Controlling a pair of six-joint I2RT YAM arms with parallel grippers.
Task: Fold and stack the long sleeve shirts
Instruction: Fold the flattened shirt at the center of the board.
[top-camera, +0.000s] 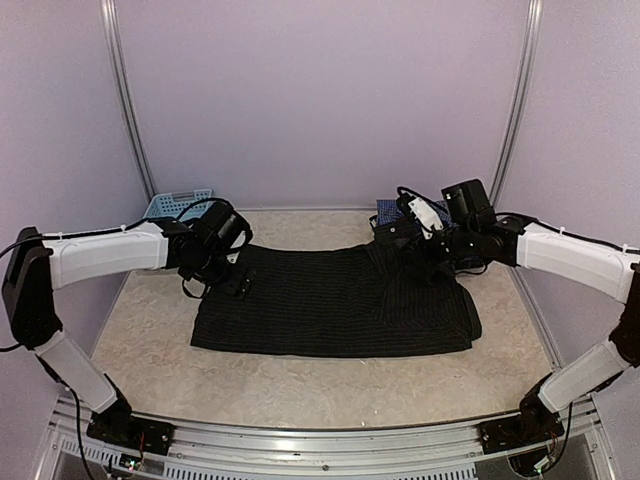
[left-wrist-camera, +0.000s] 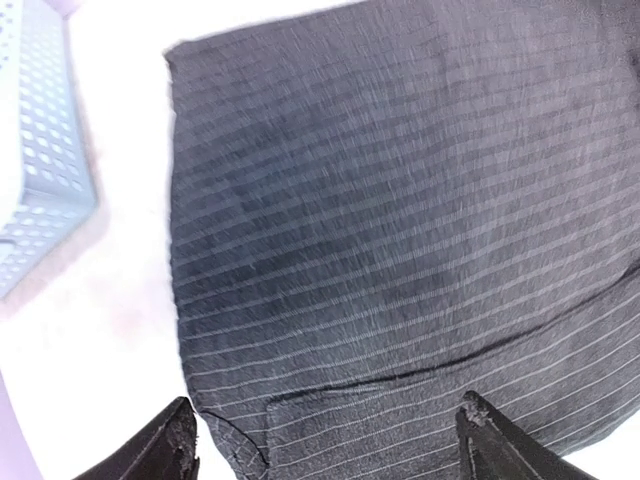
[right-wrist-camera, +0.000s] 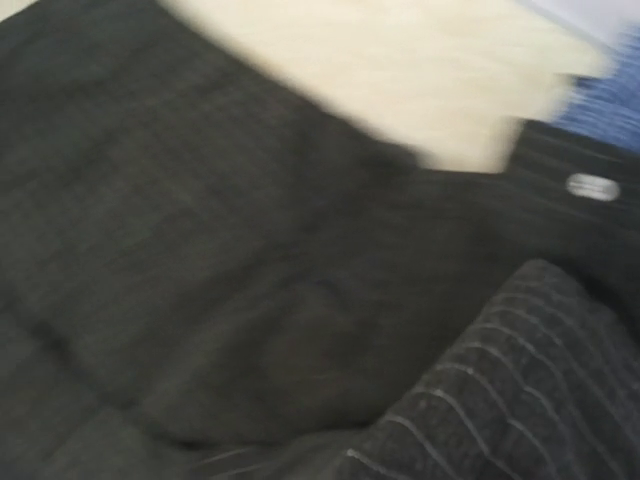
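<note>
The black pinstriped shirt (top-camera: 335, 300) lies spread flat across the middle of the table, with its right part folded over in a thicker heap. It fills the left wrist view (left-wrist-camera: 400, 200) and the blurred right wrist view (right-wrist-camera: 250, 250). My left gripper (top-camera: 232, 278) hovers over the shirt's far left corner, its fingertips (left-wrist-camera: 178, 440) wide apart and empty. My right gripper (top-camera: 408, 250) is raised over the shirt's far right part; its fingers are hidden among cloth. The blue checked shirt (top-camera: 390, 212) lies behind it and shows as a blue patch in the right wrist view (right-wrist-camera: 610, 95).
A light blue perforated plastic basket (top-camera: 178, 204) stands at the back left, close to my left arm, and shows in the left wrist view (left-wrist-camera: 40, 150). The pale speckled tabletop (top-camera: 300, 390) shows in front of the shirt. Walls close in on three sides.
</note>
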